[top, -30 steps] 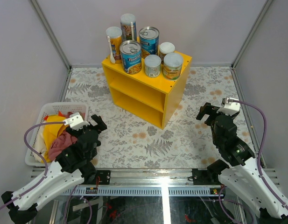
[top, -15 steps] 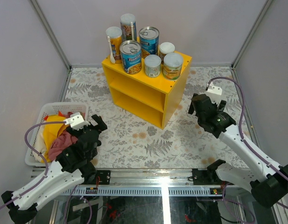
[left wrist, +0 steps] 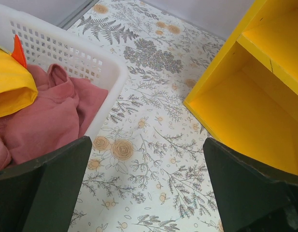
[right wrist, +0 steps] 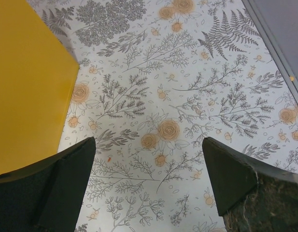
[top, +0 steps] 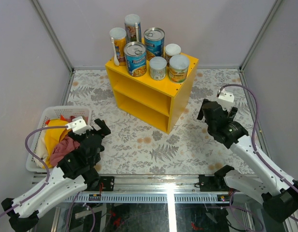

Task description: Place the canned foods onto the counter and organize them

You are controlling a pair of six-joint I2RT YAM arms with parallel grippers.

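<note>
Several canned foods stand upright on the flat top of the yellow counter (top: 180,103): a wide blue-labelled pull-tab can (top: 134,58) at the front, a second one (top: 154,42) behind it, a slim yellow tube (top: 118,44) at the left, and short pale-lidded cans (top: 158,67). My left gripper (top: 100,129) hangs open over the floral cloth, near the basket. In the left wrist view the left gripper (left wrist: 146,159) holds nothing, and the counter (left wrist: 255,96) has its open compartments at the right. My right gripper (top: 206,110) is open beside the counter's right side. In its own view the right gripper (right wrist: 149,150) is empty.
A white laundry basket (top: 35,126) with yellow and pink clothes (top: 62,147) sits at the near left; its rim (left wrist: 91,53) shows in the left wrist view. Grey walls close in the table on three sides. The counter's yellow side (right wrist: 28,82) fills the left of the right wrist view.
The right arm reached forward and left toward the counter's right side, then drew back slightly. The left arm and the cans have not moved.
</note>
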